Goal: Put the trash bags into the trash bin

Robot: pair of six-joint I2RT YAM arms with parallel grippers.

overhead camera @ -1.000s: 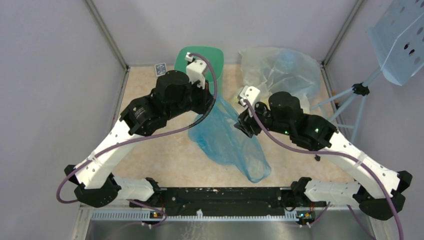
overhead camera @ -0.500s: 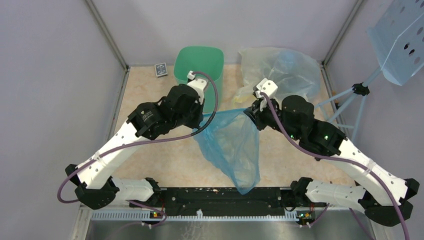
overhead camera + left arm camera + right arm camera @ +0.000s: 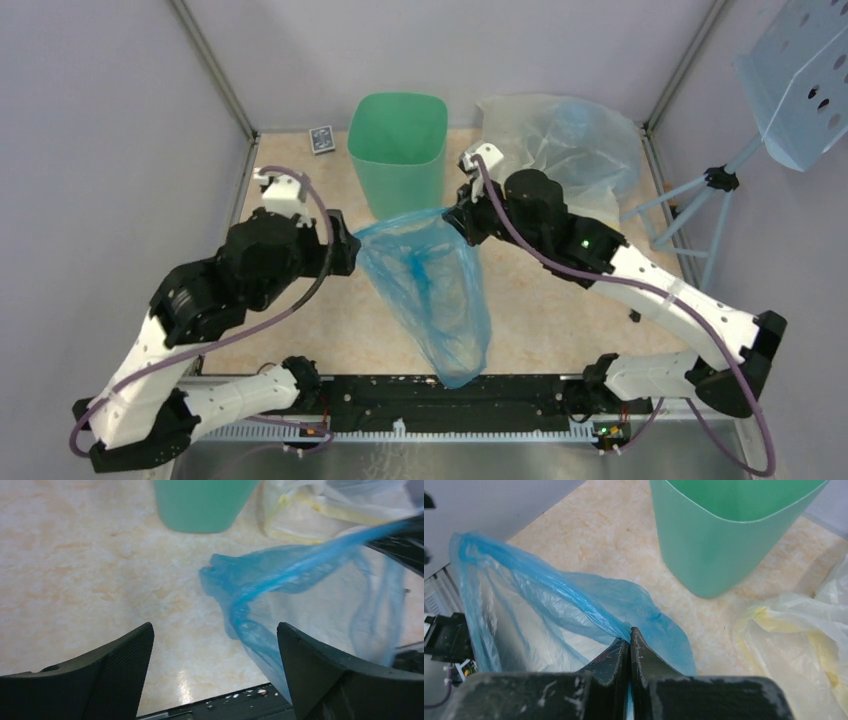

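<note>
Right wrist: jaws tight on blue bag [image 3: 549, 600] near green bin [image 3: 709, 545].

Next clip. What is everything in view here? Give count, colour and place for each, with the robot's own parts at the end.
trash bin: one, green, upright at the far middle of the table.
blue trash bag: one, light blue and translucent, held up between the two arms on the near side of the bin.
heaped trash bags: count unclear, pale yellowish with some light blue, far right corner, right of the bin.
card box: one, small and dark, left of the bin by the far wall.
table: one, beige marbled top.
perforated panel: one, light blue, on a stand inside the right wall.
left claw: black, open, at the blue bag's left edge.
right claw: black, shut on the blue bag's rim.
</note>
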